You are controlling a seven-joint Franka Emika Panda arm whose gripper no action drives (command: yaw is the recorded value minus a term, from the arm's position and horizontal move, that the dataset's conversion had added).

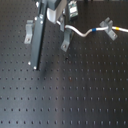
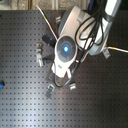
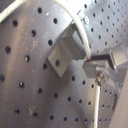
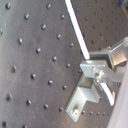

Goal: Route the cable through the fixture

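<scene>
We see the cable (image 1: pixel 85 34) running from under the arm (image 1: pixel 40 37) toward the first exterior view's right, passing a bracket (image 1: pixel 66 42) and crossing another bracket (image 1: pixel 106 25) on the board (image 1: pixel 65 95).

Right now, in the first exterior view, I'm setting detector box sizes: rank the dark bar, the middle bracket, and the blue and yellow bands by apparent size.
1. dark bar
2. middle bracket
3. blue band and yellow band on the cable: alike, not ranked.
</scene>
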